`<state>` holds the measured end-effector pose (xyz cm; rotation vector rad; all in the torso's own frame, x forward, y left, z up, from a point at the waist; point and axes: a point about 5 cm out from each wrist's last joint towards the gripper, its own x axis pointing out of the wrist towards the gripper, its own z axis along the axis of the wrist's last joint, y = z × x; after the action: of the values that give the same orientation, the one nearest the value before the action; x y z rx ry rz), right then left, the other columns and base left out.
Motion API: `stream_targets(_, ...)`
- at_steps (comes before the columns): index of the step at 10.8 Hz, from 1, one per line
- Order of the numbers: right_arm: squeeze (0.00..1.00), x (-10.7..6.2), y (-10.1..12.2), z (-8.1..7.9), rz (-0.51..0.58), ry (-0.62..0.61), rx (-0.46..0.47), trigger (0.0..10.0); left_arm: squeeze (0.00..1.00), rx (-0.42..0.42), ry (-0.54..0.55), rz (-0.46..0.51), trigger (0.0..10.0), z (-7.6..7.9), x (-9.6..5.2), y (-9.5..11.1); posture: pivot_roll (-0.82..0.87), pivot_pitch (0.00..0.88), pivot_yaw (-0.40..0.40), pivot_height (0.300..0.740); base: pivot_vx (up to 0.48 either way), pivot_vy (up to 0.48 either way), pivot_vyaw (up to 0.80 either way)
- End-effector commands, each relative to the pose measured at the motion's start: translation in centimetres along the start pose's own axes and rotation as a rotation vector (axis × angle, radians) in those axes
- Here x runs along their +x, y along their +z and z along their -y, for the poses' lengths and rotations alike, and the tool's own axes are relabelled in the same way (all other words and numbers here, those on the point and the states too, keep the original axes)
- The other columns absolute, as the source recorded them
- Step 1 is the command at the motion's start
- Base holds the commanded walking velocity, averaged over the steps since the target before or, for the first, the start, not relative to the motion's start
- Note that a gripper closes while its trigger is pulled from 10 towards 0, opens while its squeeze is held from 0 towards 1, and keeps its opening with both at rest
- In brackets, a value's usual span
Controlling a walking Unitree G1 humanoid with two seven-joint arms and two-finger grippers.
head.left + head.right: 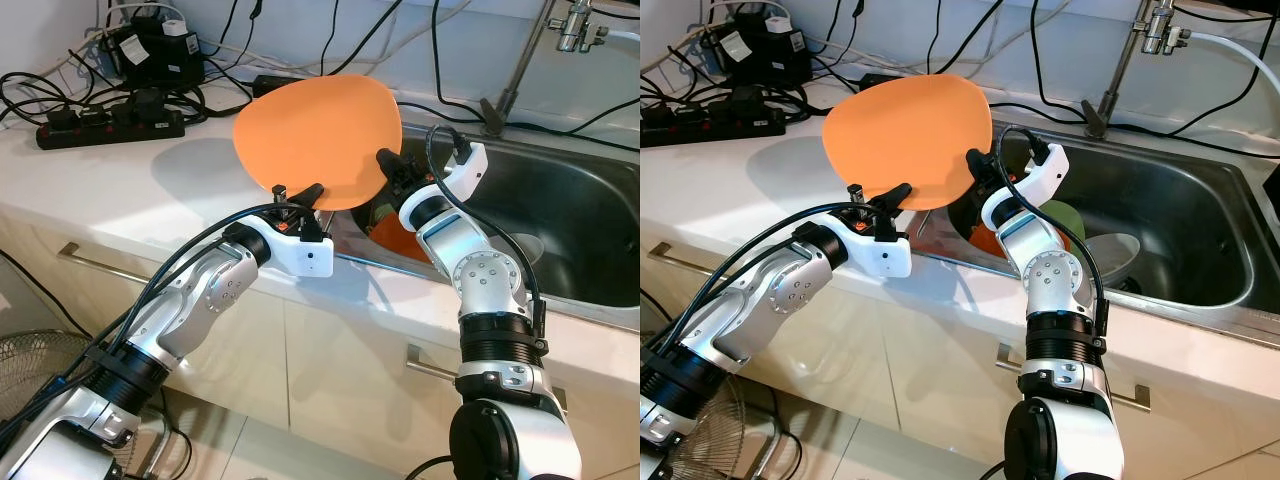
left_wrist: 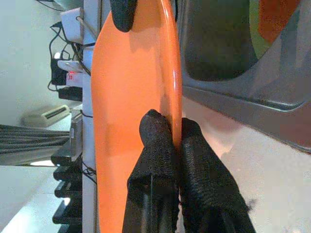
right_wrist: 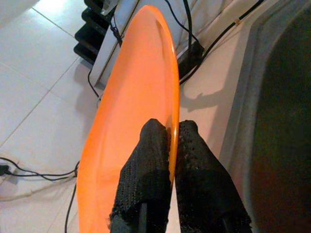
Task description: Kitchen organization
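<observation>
Orange plate (image 1: 318, 138) hangs tilted above the counter (image 1: 150, 190) beside the sink (image 1: 580, 210), we see from the head. Wrist views show our left gripper (image 2: 170, 128) and right gripper (image 3: 170, 130) both pinching its rim; we should release one first.

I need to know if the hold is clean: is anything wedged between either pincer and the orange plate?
Nothing visible. The left pincer and right pincer each pinch the rim of the orange plate directly.
</observation>
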<state>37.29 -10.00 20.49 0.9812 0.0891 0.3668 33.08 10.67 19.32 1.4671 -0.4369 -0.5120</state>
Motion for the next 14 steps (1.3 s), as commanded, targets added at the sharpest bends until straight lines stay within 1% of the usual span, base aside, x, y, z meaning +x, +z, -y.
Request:
stream_targets(1,0.00,0.2,-0.7,-0.8,-0.034,0.044,-0.001,0.0,1.00,-0.007,0.043,0.068,10.0,-1.0,0.1,1.2,0.25,0.017,-0.036,0.740,0.000,0.000,0.00)
stream_targets(3,0.00,0.2,-0.6,-0.7,-0.010,0.028,0.012,0.0,1.00,-0.013,0.043,0.077,10.0,-1.0,0.1,1.4,0.25,0.017,-0.036,0.740,0.000,0.000,0.00)
stream_targets(6,0.00,0.3,1.1,-0.2,0.094,-0.014,0.075,0.0,1.00,-0.012,0.054,0.072,10.0,-1.1,0.1,1.4,0.25,0.016,-0.037,0.740,0.000,0.000,0.00)
stream_targets(7,0.00,0.3,1.9,0.3,0.141,-0.047,0.095,0.0,0.00,-0.012,0.051,0.072,10.0,-1.0,0.1,1.4,0.25,0.012,-0.036,0.740,0.000,0.000,0.00)
stream_targets(9,0.00,0.2,3.0,0.8,0.193,-0.076,0.104,0.0,0.00,-0.013,0.051,0.070,10.0,-1.0,0.1,1.4,0.25,0.011,-0.035,0.740,0.000,0.000,0.00)
stream_targets(10,0.00,-0.2,4.9,2.0,0.294,-0.148,0.116,0.0,0.00,-0.036,0.051,0.061,10.0,-0.8,-0.1,1.3,0.25,0.010,-0.036,0.740,0.000,0.000,0.00)
stream_targets(11,0.00,-0.6,6.0,2.8,0.353,-0.199,0.096,0.0,0.00,-0.101,0.055,0.044,10.0,-0.5,-0.1,1.1,0.25,0.010,-0.036,0.740,0.000,0.000,0.00)
stream_targets(12,0.00,-1.2,7.2,3.8,0.419,-0.258,0.082,0.0,0.00,-0.196,0.065,0.011,10.0,-0.1,-0.3,0.7,0.25,0.012,-0.036,0.740,0.000,0.000,0.00)
stream_targets(14,0.00,-1.6,7.7,4.5,0.437,-0.308,0.002,0.0,0.00,-0.290,0.087,-0.017,10.0,0.0,-0.4,0.4,0.25,0.014,-0.036,0.740,0.000,0.000,0.00)
